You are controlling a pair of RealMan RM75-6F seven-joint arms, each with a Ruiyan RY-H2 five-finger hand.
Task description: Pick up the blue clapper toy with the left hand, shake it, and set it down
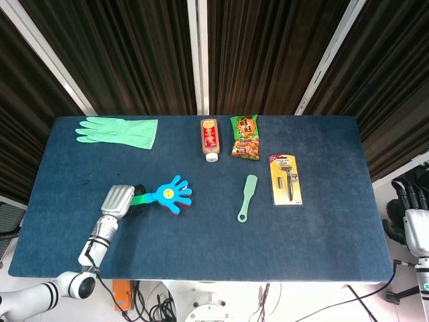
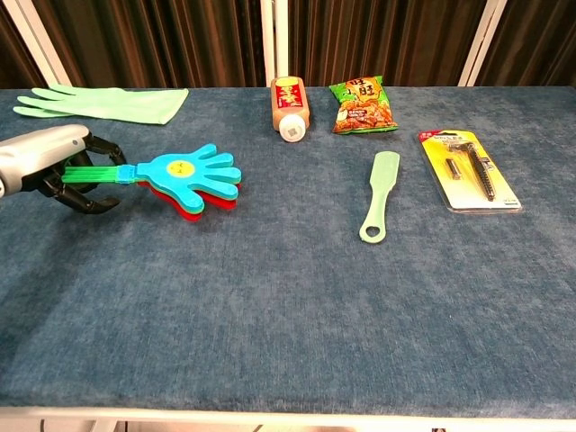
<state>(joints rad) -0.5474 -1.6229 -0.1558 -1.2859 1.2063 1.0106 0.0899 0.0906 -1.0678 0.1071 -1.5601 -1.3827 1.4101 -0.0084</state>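
The blue clapper toy (image 1: 171, 194) (image 2: 186, 175) is hand-shaped, with a smiley face, a red layer beneath and a green handle (image 2: 97, 174). It lies at the left of the blue table (image 1: 201, 248). My left hand (image 1: 119, 200) (image 2: 56, 164) grips the green handle, its dark fingers curled around it. The toy's blue palm points right, with the red layer sagging toward the cloth. My right hand (image 1: 410, 213) hangs off the table's right edge with nothing in it, fingers apart.
A green rubber glove (image 1: 119, 130) lies at the back left. A sauce bottle (image 1: 210, 139) and a snack bag (image 1: 244, 137) sit at the back centre. A green paddle-shaped tool (image 1: 247, 196) and a packaged razor (image 1: 285, 178) lie to the right.
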